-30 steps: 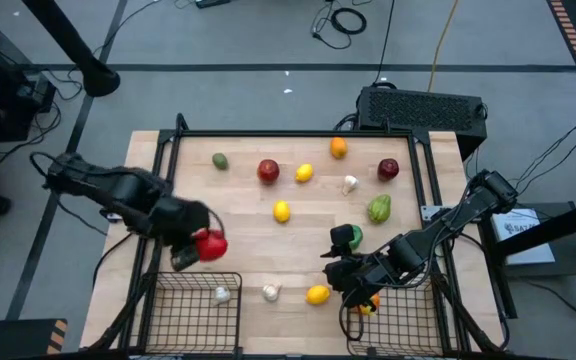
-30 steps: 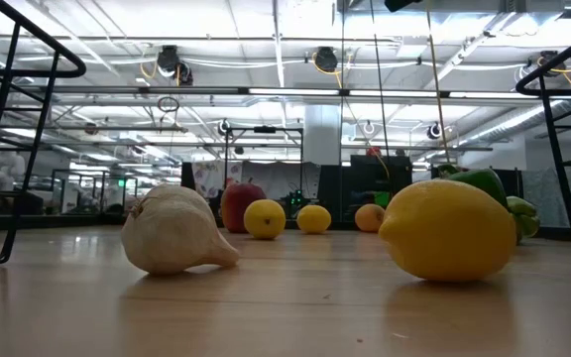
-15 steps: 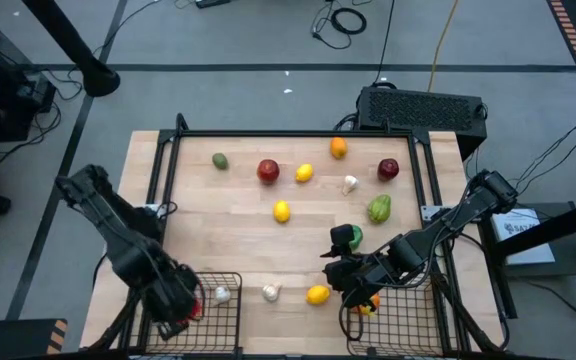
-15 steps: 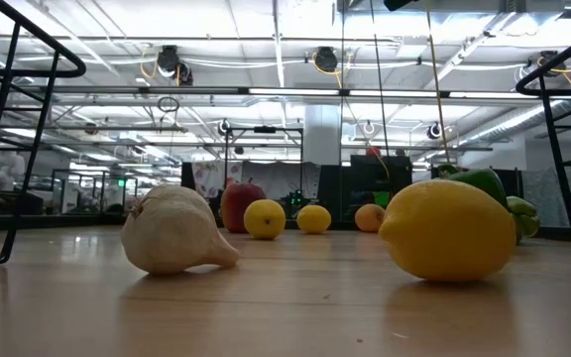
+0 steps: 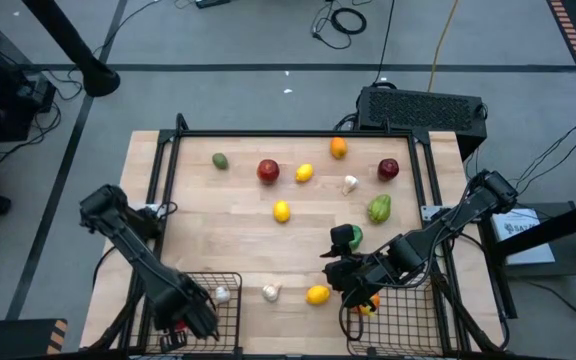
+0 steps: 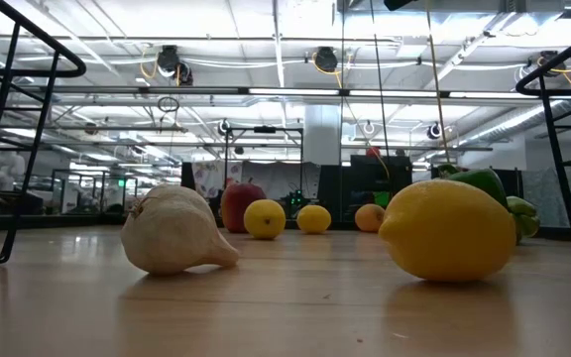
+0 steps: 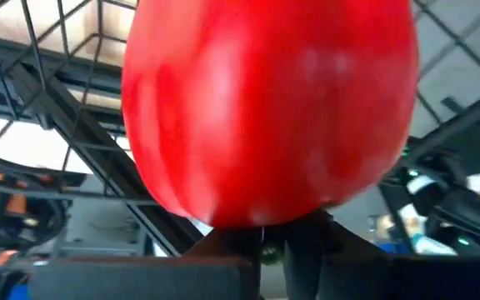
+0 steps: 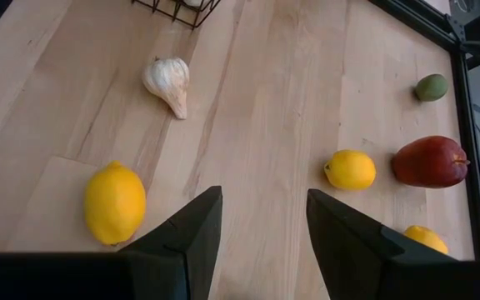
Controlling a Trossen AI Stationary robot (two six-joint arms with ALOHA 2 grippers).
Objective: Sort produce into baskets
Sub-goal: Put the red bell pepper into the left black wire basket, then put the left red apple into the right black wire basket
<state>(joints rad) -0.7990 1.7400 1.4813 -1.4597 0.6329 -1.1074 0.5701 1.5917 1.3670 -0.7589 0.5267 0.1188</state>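
One red pepper (image 7: 269, 108) is sitting clamped in my left gripper (image 5: 190, 318), over the left basket (image 5: 230, 300) at lower left of the high view. I'm holding my right gripper (image 8: 258, 229) with fingers apart and empty, by the right basket (image 5: 408, 318).

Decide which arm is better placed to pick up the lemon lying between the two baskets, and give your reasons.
The right. Its gripper is open and empty, with the lemon just ahead on the table. The left gripper is over the left basket, shut on a red pepper.
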